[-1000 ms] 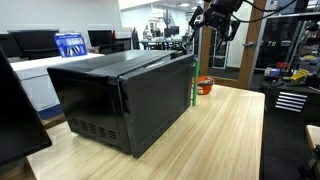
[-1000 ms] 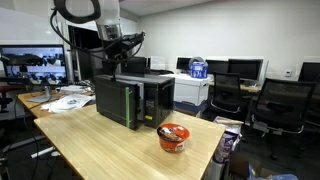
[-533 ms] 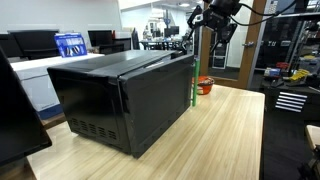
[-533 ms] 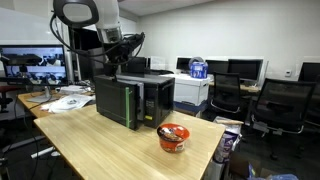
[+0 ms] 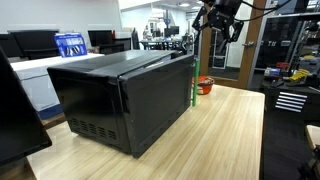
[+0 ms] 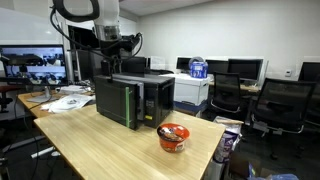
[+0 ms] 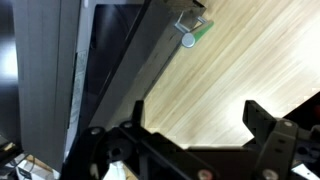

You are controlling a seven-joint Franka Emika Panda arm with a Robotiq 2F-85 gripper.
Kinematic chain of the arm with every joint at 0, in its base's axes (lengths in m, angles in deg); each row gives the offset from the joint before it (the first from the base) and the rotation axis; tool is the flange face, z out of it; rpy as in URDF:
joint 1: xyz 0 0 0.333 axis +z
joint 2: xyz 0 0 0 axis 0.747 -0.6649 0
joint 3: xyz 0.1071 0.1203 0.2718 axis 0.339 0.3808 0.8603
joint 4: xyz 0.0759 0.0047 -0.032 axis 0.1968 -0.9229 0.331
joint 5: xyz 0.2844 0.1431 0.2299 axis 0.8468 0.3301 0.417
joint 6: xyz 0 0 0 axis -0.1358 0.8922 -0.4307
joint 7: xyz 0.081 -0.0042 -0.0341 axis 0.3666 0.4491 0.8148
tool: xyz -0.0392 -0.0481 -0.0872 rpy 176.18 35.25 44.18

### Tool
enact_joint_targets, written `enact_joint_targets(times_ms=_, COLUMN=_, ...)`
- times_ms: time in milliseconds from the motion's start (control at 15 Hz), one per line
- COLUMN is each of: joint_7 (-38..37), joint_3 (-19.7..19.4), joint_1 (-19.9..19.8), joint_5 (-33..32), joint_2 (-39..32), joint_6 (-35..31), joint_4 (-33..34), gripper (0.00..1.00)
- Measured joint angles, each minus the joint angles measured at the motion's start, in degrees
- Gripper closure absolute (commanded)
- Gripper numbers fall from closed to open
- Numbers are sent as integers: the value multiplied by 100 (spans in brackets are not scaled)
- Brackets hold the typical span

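Wrist view: the gripper (image 7: pixel 195 140) enters from the lower edge, its two dark fingers (image 7: pixel 262 122) set wide apart, so the jaws stand open and grip nothing; pale wood of the table (image 7: pixel 250 60) shows in the gap. To one side of the fingers runs the black microwave (image 7: pixel 100 60), seen from above, with a green strip (image 7: pixel 200 30) at its far corner.

In both exterior views the gripper (image 5: pixel 222 14) (image 6: pixel 128 46) hangs in the air above the microwave (image 5: pixel 120 95) (image 6: pixel 135 98), apart from its top, over the end that carries the green strip (image 5: pixel 193 88). The microwave stands upright on the wooden table (image 5: pixel 225 140).

A red cup (image 6: pixel 174 136) sits on the table near the microwave's green-edged end, not touching it; in an exterior view only part of it (image 5: pixel 204 86) shows past the microwave's corner.

A blue container (image 6: pixel 198 69) rests on a desk behind the microwave. Papers (image 6: pixel 65 100) lie on the table toward the robot's base. Office chairs (image 6: pixel 270 105) stand beyond the table.
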State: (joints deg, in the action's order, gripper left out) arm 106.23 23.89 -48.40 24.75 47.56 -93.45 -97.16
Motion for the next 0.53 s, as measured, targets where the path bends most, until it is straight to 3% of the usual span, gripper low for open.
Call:
enact_joint_targets(times_ms=133, joint_7=47, joint_3=-351, joint_1=443, joint_5=-550, joint_2=70, joint_6=78, joint_4=74, gripper=0)
enact_joint_targets(times_ms=533, joint_7=31, joint_3=-2592, joint_1=3364, joint_5=-2690, joint_2=811, joint_6=306, joint_4=160, gripper=0)
